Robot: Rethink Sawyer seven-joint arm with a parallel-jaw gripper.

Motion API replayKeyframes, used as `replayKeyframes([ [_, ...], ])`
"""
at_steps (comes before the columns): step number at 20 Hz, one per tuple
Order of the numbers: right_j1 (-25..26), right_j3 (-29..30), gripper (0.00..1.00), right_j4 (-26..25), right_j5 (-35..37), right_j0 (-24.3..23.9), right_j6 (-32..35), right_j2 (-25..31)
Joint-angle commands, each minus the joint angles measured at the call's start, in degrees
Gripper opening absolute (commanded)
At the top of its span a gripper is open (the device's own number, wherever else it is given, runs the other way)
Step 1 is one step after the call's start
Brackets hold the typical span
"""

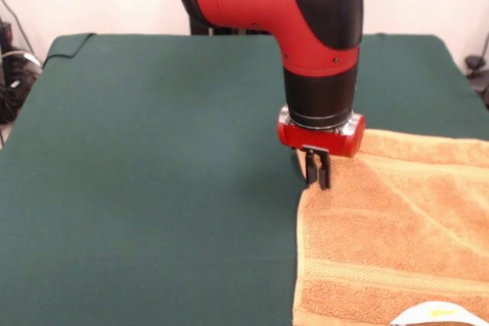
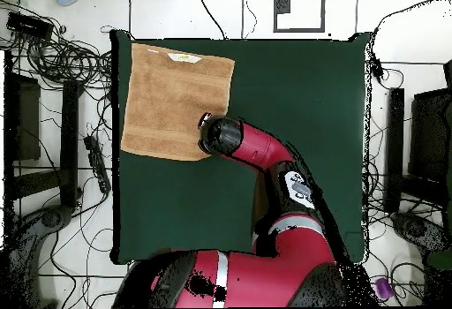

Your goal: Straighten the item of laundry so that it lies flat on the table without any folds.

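Observation:
The orange-tan towel (image 1: 397, 227) lies spread on the dark green table (image 1: 153, 150) at the front view's lower right, with a faint diagonal crease and a white label (image 1: 432, 314) at its near edge. In the overhead view the towel (image 2: 172, 98) sits at the table's (image 2: 291, 102) upper left. My gripper (image 1: 317, 177) points straight down at the towel's far left corner, with its tips on the cloth at the edge. Its fingers (image 1: 311, 167) stand close together and seem pinched on the towel's edge. The arm's head (image 2: 221, 135) hides that corner from above.
The towel runs past the right and bottom edges of the front view. Cables and dark equipment (image 2: 53, 58) lie on the floor round the table. The green cloth is turned up at one far corner (image 1: 72, 40).

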Motion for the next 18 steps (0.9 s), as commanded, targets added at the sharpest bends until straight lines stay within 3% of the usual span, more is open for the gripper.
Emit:
replayKeyframes([
  [1,0.59,4.55,0.0,2.81,1.14,3.32,12.68,4.68],
  [10,0.59,4.6,0.0,1.46,-0.33,3.4,11.48,3.8],
  [18,-4.68,2.57,0.0,-7.05,7.81,-1.07,-0.23,-1.47],
])
